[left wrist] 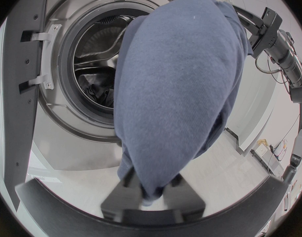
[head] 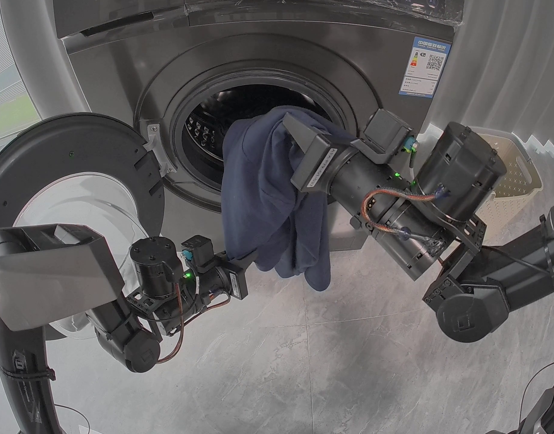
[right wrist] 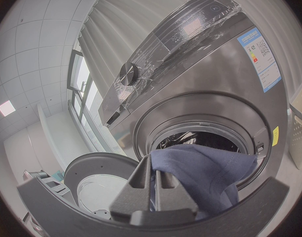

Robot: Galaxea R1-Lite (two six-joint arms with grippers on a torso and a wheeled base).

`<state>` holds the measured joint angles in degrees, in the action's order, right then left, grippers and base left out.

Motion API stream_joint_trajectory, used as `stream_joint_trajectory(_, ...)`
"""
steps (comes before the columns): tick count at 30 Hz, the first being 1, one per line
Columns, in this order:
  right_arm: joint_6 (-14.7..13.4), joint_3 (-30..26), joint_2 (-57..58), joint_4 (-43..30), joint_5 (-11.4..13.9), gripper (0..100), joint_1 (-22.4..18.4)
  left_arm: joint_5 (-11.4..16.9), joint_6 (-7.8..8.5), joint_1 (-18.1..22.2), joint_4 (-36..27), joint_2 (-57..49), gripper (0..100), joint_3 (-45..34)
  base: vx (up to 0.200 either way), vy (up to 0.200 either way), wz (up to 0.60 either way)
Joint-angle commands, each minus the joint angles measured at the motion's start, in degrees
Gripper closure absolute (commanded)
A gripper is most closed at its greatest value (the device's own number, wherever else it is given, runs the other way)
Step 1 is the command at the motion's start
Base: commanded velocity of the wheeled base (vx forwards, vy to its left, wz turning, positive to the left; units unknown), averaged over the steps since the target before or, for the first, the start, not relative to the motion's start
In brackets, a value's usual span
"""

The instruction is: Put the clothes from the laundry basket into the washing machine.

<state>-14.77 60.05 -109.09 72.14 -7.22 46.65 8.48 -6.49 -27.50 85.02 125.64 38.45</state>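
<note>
A dark blue garment [head: 271, 200] hangs in front of the open drum of the washing machine [head: 259, 49]. My right gripper [head: 292, 125] is shut on its upper part, level with the drum opening [head: 210, 131]. My left gripper [head: 250, 254] is closing on the garment's lower edge, below the opening. In the left wrist view the blue garment [left wrist: 177, 86] covers much of the opening, and dark clothes [left wrist: 96, 89] lie inside the drum. In the right wrist view the fingers [right wrist: 142, 185] pinch the blue garment [right wrist: 203, 175] just before the drum mouth. The laundry basket [head: 518, 179] stands right of the machine.
The machine's round door [head: 72, 176] is swung open to the left, close behind my left arm. Grey tiled floor [head: 325, 357] lies in front of the machine. A pale curtain [head: 518, 43] hangs behind the basket.
</note>
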Motion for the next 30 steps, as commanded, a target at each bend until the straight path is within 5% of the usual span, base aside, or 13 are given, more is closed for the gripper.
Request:
stream_joint_trajectory(1, 0.0, -0.2, 0.1, 0.0, 0.0, 100, -0.1, 0.0, -0.11, -0.1, 0.8, -0.9, 100, -0.1, 0.000, 0.000, 0.00)
stream_joint_trajectory(20, 0.2, -0.8, -0.9, 0.0, 0.0, 100, -1.2, 0.0, -0.02, -4.1, 3.6, -12.6, 100, -12.1, 0.000, 0.000, 0.00)
stream_joint_trajectory(21, 0.2, -1.3, -0.8, -0.2, 0.0, 0, -1.2, 0.0, -0.11, -4.3, 3.6, -13.3, 100, -12.5, 0.000, 0.000, 0.00)
stream_joint_trajectory(30, 0.8, -10.9, -0.9, -0.1, 0.7, 0, -1.6, 0.0, -1.51, -6.9, 3.6, -22.2, 100, -16.2, 0.000, 0.000, 0.00)
